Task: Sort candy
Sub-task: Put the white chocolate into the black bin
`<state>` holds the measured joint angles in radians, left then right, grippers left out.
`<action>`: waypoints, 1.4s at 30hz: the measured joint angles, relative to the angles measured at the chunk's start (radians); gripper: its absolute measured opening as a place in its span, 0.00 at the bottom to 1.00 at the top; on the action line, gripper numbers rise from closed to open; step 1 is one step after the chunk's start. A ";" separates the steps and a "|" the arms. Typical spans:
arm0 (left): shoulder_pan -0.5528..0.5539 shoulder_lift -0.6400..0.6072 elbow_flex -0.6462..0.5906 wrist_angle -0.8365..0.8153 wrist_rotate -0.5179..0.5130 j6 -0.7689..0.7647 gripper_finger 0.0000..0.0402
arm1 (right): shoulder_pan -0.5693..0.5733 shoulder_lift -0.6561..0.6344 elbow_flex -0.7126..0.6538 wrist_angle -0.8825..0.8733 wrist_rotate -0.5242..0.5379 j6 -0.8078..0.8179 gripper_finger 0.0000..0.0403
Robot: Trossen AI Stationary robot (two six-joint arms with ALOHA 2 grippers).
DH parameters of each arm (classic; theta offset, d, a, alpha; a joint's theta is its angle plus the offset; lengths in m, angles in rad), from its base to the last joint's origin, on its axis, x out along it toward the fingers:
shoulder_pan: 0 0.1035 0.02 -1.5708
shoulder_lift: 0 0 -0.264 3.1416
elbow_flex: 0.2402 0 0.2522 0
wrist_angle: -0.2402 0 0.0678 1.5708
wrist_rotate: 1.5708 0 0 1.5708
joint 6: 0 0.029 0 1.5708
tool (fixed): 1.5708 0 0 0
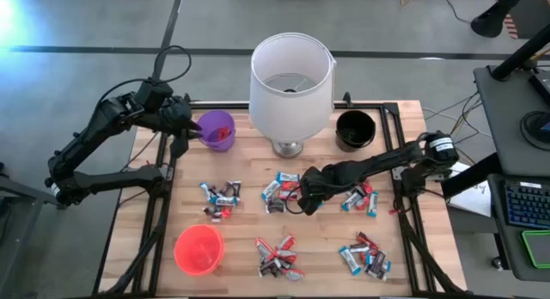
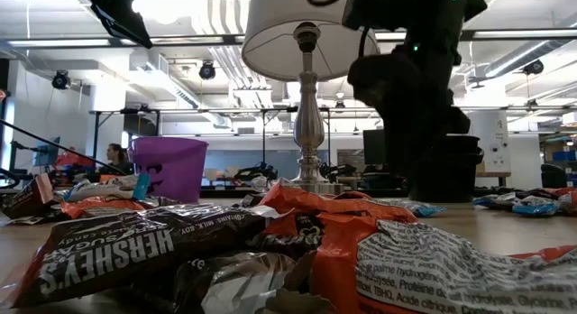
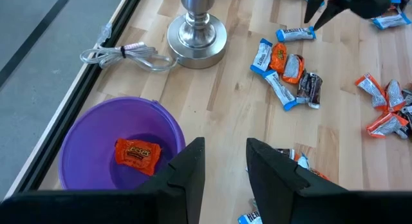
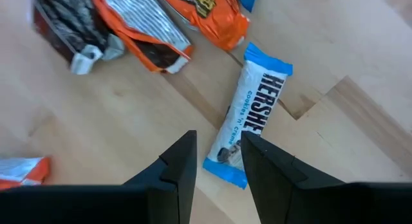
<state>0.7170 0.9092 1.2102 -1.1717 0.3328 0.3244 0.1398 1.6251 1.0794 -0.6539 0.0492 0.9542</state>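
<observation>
Left gripper (image 3: pixel 222 161): held over the purple cup (image 1: pixel 217 131) at the far left corner of the surface (image 1: pixel 241 222); jaws parted with a narrow gap, nothing between them.
Purple cup: holds one orange-wrapped candy (image 3: pixel 137 153) on its bottom.
Right gripper (image 4: pixel 219 158): low over the middle of the surface, just above a blue-and-white candy bar (image 4: pixel 251 121); jaws slightly apart, released, the bar's near end showing in the gap between the tips.
Candy: loose in several small heaps on the wooden surface, in orange, blue-and-white and dark brown wrappers; one heap (image 1: pixel 222 198) left of centre, one (image 1: pixel 277 256) at the near edge, one (image 1: pixel 364 254) at the near right.
Red cup (image 1: pixel 198 248): near left part of the surface.
Black cup (image 1: pixel 354 129): far right, beside the lamp (image 1: pixel 290 84).
Lamp: stands at the far middle, white shade, metal foot.
</observation>
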 joint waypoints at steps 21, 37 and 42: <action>0.000 0.003 0.000 -0.004 0.000 0.000 0.24 | -0.003 0.106 -0.021 -0.022 0.007 0.041 0.21; 0.000 0.003 0.000 -0.004 0.000 0.008 0.24 | -0.003 0.004 -0.044 -0.081 -0.012 0.055 0.02; 0.000 0.003 0.000 -0.006 0.000 0.008 0.24 | -0.003 -0.069 -0.043 -0.093 -0.002 0.068 0.02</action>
<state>0.7173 0.9123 1.2098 -1.1774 0.3325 0.3321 0.1371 1.5564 1.0361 -0.7466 0.0473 1.0218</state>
